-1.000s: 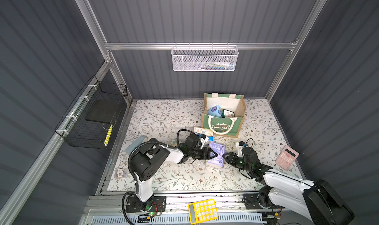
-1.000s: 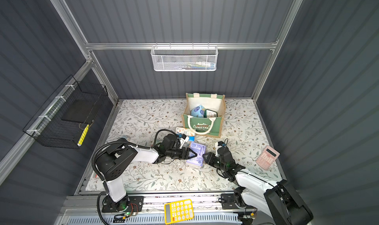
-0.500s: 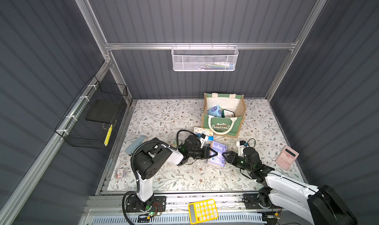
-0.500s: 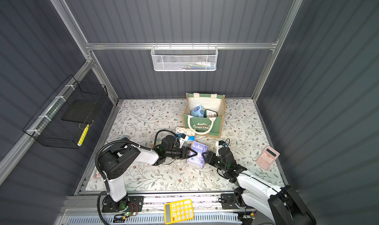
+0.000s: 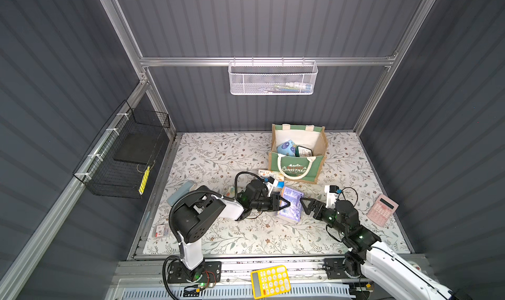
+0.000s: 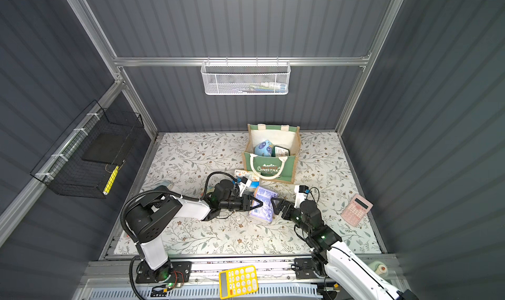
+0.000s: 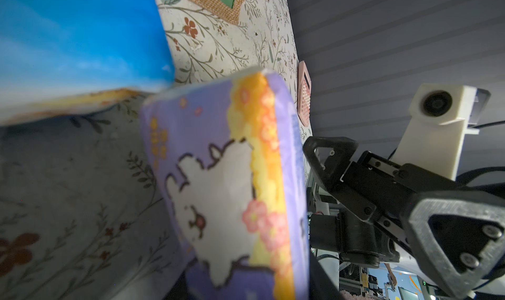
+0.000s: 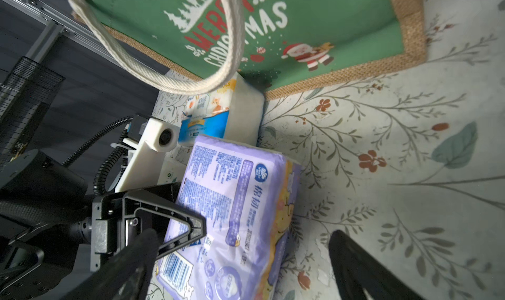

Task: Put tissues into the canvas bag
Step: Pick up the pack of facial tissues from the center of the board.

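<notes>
- Change from the earlier frames: the right tool (image 5: 308, 206) has spread its jaws wide and let go of the lavender pack (image 5: 293, 200). The left tool (image 5: 282, 203) has narrowed onto it.
- Left tool: pinching the lavender pack, with one finger (image 8: 197, 227) flat on the printed face and the other hidden behind.
- Lavender pack: tilted on edge on the counter (image 5: 218, 153), between the two tools and just in front of the canvas bag (image 5: 297, 173).
- Step in hand, as judged: a hand-over from right to left, nearly complete.
- Next move calls for a firm hold on the soft wrapper, a lift above the bag's rim, and release into the open mouth.
- Count, tissues: five seen.
  - Two lie in the bag: the light blue pack (image 5: 286, 148) and the dark green pack (image 5: 303, 151).
  - The lavender pack is in the left tool.
  - The white-blue-orange pack (image 5: 269, 173) rests against the bag's front.
  - The white pack (image 8: 170, 173) is partly hidden behind the left arm.
- Count, other: one bag; the yellow calculator (image 5: 270, 280) and pink calculator (image 5: 382, 209); the white mesh basket (image 5: 273, 78) and black wire basket (image 5: 123, 159).
</notes>
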